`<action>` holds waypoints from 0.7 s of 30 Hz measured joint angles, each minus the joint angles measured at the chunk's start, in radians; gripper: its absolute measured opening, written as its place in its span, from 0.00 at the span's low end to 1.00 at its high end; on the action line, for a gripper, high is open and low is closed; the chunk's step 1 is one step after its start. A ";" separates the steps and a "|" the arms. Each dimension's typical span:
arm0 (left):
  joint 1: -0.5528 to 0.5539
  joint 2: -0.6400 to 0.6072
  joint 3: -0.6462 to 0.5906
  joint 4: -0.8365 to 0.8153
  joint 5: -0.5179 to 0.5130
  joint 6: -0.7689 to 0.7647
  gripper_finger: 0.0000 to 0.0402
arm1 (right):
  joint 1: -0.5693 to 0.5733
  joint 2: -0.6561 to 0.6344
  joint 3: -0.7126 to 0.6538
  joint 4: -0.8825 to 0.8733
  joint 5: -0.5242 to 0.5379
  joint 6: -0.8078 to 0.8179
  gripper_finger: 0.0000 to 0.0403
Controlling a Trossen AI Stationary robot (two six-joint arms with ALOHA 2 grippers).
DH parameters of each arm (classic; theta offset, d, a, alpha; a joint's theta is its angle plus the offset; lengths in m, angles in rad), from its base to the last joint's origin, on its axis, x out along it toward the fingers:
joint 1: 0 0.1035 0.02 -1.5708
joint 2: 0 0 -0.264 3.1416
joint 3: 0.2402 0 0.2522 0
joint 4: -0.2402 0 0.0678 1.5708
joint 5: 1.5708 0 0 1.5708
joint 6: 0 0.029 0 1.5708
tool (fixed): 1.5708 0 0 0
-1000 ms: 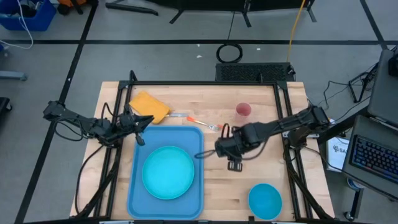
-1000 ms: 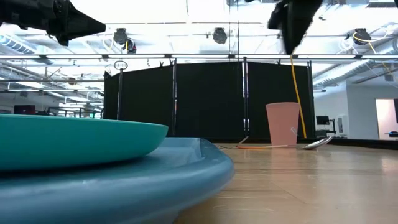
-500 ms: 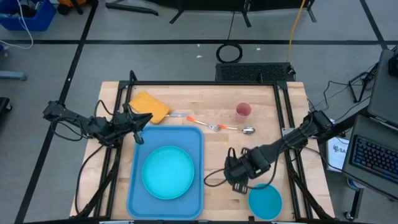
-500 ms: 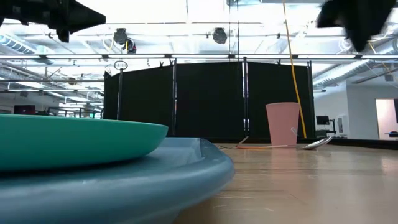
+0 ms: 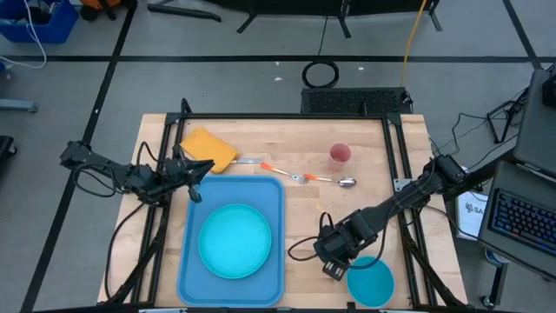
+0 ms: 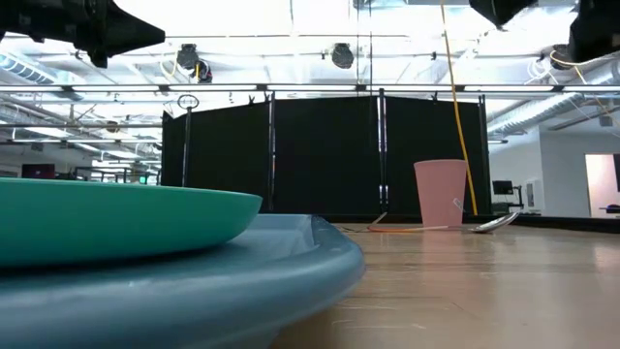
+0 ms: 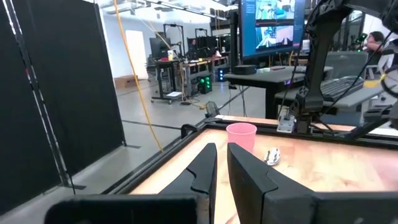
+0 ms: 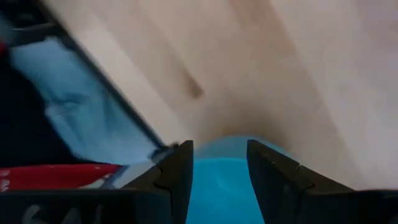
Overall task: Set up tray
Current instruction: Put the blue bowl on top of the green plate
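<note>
High view shows the tray (image 5: 193,271) lying flat on the near-left part of the wooden desk (image 5: 304,226), its long sides running near to far, and a round turquoise plate (image 5: 234,241) rests inside it, roughly centred. Just beyond the tray's far-left corner hovers the left hand (image 5: 195,187), its two dark fingers (image 7: 202,171) nearly together with only a thin gap and nothing between them; its wrist view looks across the desk toward a pink cup (image 7: 241,136). Beyond that corner, on the far-left part of the desk, lies a folded yellow cloth (image 5: 208,149). A fork with an orange handle (image 5: 276,169) and a metal spoon (image 5: 339,182) lie in a line past the tray's far-right corner, and the pink cup stands upright a little farther back. To the right of the tray, near the desk's near edge, sits a small round blue bowl (image 5: 371,282), well apart from the tray. The right hand (image 5: 334,263) is just beside the bowl's left rim, its fingers (image 8: 176,168) spread apart, with the bowl's edge showing between them and nothing gripped.
</note>
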 joint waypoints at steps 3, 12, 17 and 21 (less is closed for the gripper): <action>0.000 0.000 0.000 0.000 0.000 0.069 0.11 | 0.030 -0.018 0.000 0.057 0.066 -0.015 0.34; 0.000 0.000 0.000 0.044 0.061 0.173 0.11 | 0.156 -0.023 0.000 -0.064 0.164 -0.016 0.30; 0.000 0.000 0.000 0.051 0.129 0.181 0.11 | 0.226 -0.021 0.000 -0.069 0.223 -0.157 0.26; 0.000 0.000 0.000 0.050 0.136 0.175 0.11 | 0.251 -0.020 0.000 -0.082 0.295 -0.195 0.25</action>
